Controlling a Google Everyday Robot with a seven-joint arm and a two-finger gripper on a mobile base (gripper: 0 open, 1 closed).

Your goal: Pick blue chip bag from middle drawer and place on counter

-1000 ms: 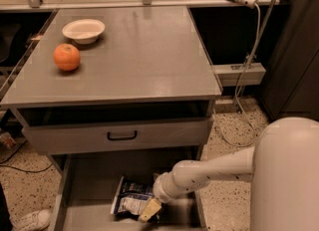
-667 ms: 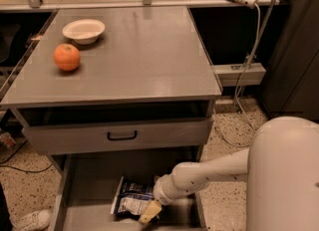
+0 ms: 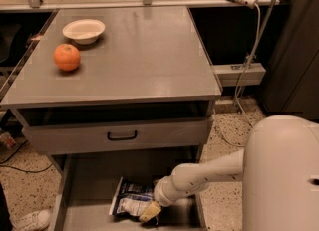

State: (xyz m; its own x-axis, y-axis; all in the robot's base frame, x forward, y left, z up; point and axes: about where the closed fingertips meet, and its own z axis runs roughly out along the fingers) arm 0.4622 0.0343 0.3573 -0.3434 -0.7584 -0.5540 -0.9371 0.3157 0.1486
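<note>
The blue chip bag [image 3: 129, 198] lies crinkled on the floor of the open middle drawer [image 3: 87, 182], low in the camera view. My gripper [image 3: 149, 212] reaches down from the right on the white arm and sits at the bag's lower right edge, touching or overlapping it. The bag's right end is hidden behind the wrist. The grey counter [image 3: 139, 56] is above, with the drawer opening below its front edge.
An orange [image 3: 67, 57] and a white bowl [image 3: 83, 30] sit on the counter's back left. A closed drawer front with a black handle [image 3: 122, 135] overhangs the open drawer. A cable and power strip [image 3: 238, 73] are at the right. A shoe [image 3: 31, 220] is at the lower left.
</note>
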